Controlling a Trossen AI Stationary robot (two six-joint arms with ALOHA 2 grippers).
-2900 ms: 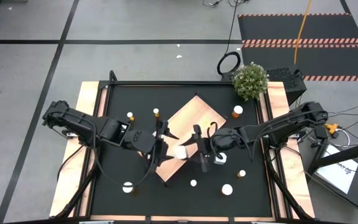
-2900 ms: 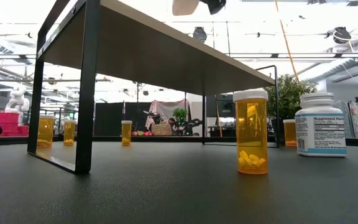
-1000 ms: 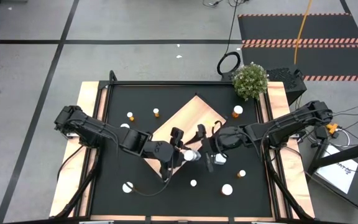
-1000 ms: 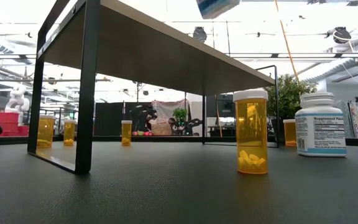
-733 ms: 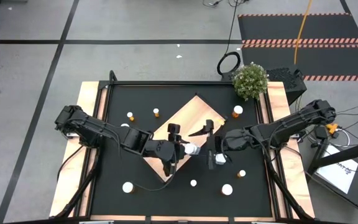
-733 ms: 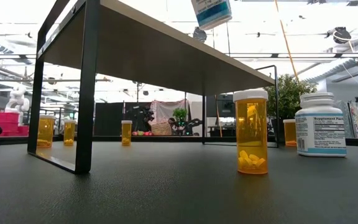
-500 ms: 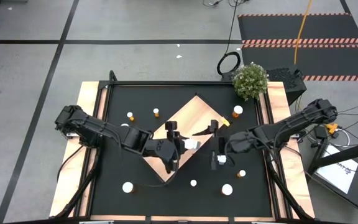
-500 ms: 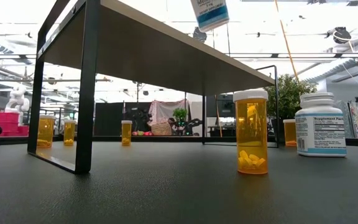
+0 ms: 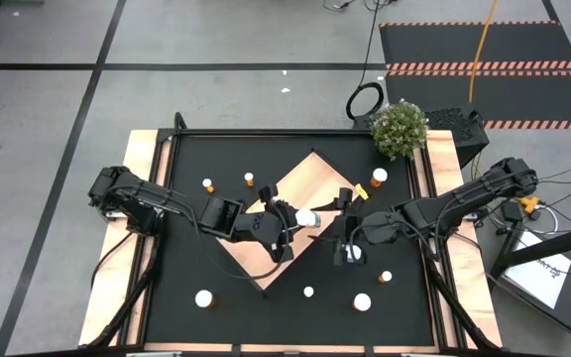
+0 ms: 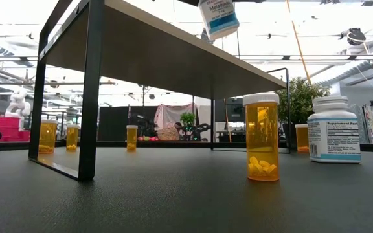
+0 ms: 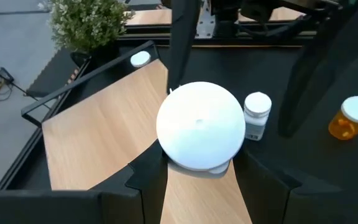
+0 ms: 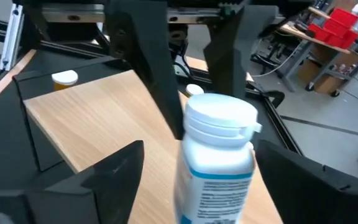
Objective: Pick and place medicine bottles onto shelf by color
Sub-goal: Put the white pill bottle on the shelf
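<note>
Above the shelf (image 9: 295,198), the left gripper (image 9: 300,219) holds a white bottle (image 11: 199,133), jaws clamped on its body. The right gripper (image 9: 346,208) waits beside, jaws apart. An off-level release risks tipping the bottle, which could roll off the board.

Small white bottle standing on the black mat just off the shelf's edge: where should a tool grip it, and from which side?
Probably the round body just below the cap, coming down from above. The small white bottle stands upright, cap up, on the mat, with the shelf close on one side.
</note>
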